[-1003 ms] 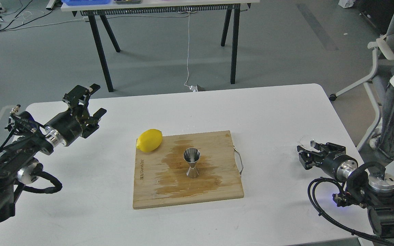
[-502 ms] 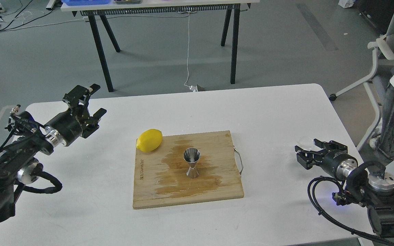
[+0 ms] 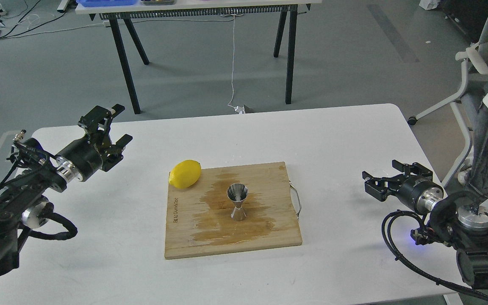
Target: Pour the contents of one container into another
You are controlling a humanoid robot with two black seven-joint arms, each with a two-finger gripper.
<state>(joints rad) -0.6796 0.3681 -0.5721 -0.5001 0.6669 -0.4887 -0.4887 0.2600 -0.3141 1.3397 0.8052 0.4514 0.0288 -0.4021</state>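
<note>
The steel jigger (image 3: pixel 237 202) stands upright in the middle of the wooden cutting board (image 3: pixel 269 237), on a wet stain. At the right edge of the table my right gripper (image 3: pixel 378 168) is open, its fingers spread wide. The clear glass cup (image 3: pixel 382 173) shows only faintly on the table between those fingers, and I cannot tell whether they touch it. My left gripper (image 3: pixel 120 123) hangs open over the far left of the table, holding nothing, well away from the board.
A yellow lemon (image 3: pixel 185 173) lies at the board's far left corner. The board has a metal handle (image 3: pixel 297 201) on its right side. An office chair (image 3: pixel 472 80) stands beyond the table's right edge.
My right gripper was shut on the tilted glass cup a second ago. It has since let the cup go onto the table and opened wide. The left arm has not moved.
</note>
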